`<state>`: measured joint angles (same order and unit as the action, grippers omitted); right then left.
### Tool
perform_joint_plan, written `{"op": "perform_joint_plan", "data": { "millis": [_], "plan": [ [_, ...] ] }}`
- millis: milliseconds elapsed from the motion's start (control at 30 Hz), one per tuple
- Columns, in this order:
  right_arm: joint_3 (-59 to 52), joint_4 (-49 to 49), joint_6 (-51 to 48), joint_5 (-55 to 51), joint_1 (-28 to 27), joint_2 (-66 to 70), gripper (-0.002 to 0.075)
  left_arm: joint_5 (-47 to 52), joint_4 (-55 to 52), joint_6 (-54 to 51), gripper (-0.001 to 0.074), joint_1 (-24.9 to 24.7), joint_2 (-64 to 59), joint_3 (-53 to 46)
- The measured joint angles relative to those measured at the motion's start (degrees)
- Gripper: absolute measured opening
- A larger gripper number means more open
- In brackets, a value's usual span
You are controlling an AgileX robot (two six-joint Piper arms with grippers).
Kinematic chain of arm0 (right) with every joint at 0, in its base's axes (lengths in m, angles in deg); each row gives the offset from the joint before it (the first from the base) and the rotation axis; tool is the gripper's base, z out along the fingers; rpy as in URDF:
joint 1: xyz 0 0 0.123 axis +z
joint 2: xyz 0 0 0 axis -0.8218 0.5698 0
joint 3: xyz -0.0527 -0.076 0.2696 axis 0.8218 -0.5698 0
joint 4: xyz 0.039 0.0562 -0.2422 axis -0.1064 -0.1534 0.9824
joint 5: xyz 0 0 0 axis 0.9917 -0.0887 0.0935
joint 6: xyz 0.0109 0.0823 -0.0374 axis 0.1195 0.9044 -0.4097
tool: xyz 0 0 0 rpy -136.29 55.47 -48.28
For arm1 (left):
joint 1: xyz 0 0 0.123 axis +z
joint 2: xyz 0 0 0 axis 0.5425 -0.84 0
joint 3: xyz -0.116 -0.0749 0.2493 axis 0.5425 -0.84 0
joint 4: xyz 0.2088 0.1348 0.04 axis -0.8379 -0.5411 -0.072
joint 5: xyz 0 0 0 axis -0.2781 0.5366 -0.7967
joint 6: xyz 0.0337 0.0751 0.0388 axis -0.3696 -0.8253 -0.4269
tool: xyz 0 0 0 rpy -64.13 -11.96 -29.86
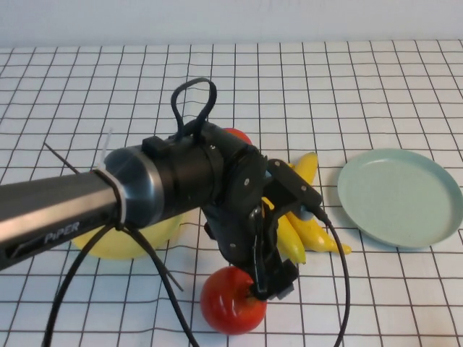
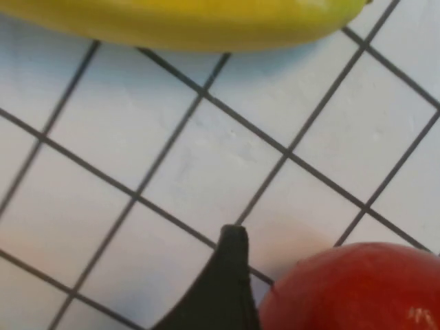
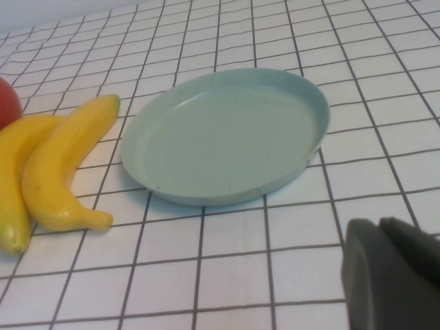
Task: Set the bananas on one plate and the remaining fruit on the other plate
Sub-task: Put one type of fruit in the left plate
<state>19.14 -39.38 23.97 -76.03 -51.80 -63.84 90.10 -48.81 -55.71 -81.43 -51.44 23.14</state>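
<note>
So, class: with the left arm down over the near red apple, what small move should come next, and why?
Probably lower the left tool a little and close on the near apple. It hangs open right at the apple, which still lies on the table, off the yellow plate. The right tool sits shut, parked by the blue-green plate.

A robotics test bench or lab is suggested rather than a home — the table (image 1: 405, 79) is covered with a white sheet ruled in a black grid, a plain pale wall is seen behind it, and a cabled black robot arm (image 1: 145, 191) marked "Piper" is mounted over it.
</note>
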Motion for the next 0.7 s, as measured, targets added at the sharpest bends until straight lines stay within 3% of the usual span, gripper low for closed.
{"op": "perform_joint_plan", "data": {
  "millis": [267, 700],
  "plan": [
    [0.0, 0.0, 0.0, 0.0, 0.0, 0.0, -0.0015, 0.81, -4.2, -0.13, 0.0669, 0.0, 5.69, 2.05],
    [0.0, 0.0, 0.0, 0.0, 0.0, 0.0, -0.0015, 8.48, -2.37, -0.13, 0.0669, -3.57, 8.65, -1.14]
  ]
}}
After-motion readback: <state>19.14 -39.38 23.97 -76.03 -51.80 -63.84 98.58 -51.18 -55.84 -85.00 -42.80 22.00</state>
